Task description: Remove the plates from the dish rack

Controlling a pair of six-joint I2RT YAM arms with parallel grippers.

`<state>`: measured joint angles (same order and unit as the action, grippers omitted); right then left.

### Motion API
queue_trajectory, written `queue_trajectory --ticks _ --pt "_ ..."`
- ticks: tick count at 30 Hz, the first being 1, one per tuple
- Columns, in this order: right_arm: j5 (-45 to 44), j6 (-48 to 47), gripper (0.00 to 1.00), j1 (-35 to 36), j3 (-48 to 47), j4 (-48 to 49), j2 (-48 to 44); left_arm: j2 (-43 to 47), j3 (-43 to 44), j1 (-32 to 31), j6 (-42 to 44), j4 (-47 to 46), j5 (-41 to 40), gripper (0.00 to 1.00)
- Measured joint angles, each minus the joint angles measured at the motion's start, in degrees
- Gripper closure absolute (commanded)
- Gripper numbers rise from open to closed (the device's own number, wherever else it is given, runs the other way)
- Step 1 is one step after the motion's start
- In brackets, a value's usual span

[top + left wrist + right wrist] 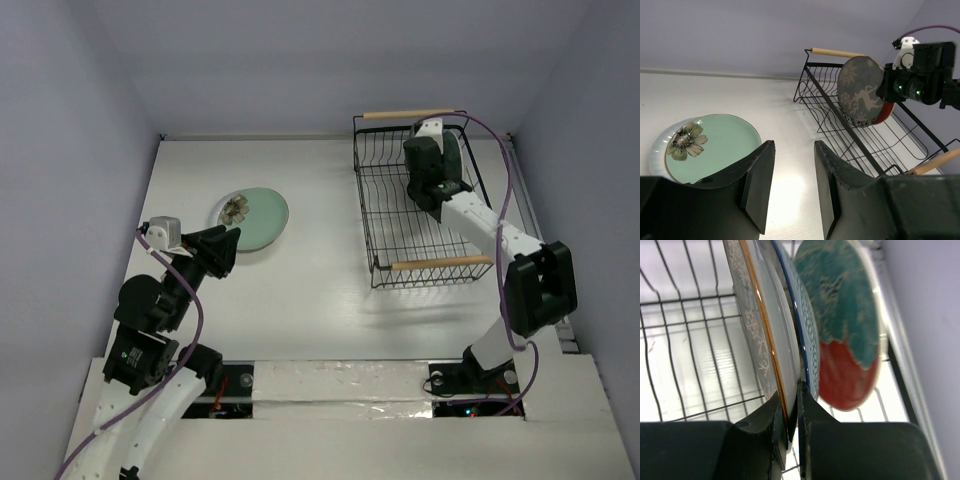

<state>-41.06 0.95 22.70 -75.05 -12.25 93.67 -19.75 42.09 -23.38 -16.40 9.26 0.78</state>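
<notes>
The black wire dish rack [366, 215] stands at the right of the table, and also shows in the left wrist view [816, 95]. My right gripper [432, 172] reaches into it and is shut on the rim of the dark grey deer plate [765, 325], which stands on edge [859, 91]. A blue-rimmed plate stands just behind it in the rack, and the teal-and-red plate beyond that one. The pale green floral plate [258, 218] lies flat on the white plate [655, 156] on the table at the left. My left gripper [226, 250] is open and empty, just near of those two plates [794, 146].
The rack has two wooden rod handles, one at the far end [408, 114] and one at the near end [442, 263]. Grey walls close in the table on the left, back and right. A purple cable [500, 150] loops over the rack's right side.
</notes>
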Motion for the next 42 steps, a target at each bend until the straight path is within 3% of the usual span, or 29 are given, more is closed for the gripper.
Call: queue_trajectory --ticks 9,16,21,26,33,42 --pt "-0.1 2.0 1.0 0.3 0.0 -0.6 -9.1 0.0 0.0 0.0 0.0 0.0 0.1 0.65" --pt "8.3 8.9 1.0 0.7 0.0 -0.6 -20.8 0.0 0.0 0.0 0.0 0.0 0.1 0.65" --pt "15.9 14.4 1.0 2.5 -0.1 -0.1 -23.1 0.0 0.0 0.0 0.0 0.0 0.1 0.65" --pt "22.0 18.6 1.0 8.2 -0.3 0.1 -19.5 0.0 0.0 0.5 0.0 0.0 0.1 0.65" --pt "29.7 26.2 1.0 17.6 -2.3 5.4 -6.1 0.0 0.0 0.9 0.0 0.0 0.1 0.65" --pt "37.8 41.7 1.0 21.6 -4.0 14.9 11.2 0.0 0.0 1.0 0.0 0.0 0.1 0.65"
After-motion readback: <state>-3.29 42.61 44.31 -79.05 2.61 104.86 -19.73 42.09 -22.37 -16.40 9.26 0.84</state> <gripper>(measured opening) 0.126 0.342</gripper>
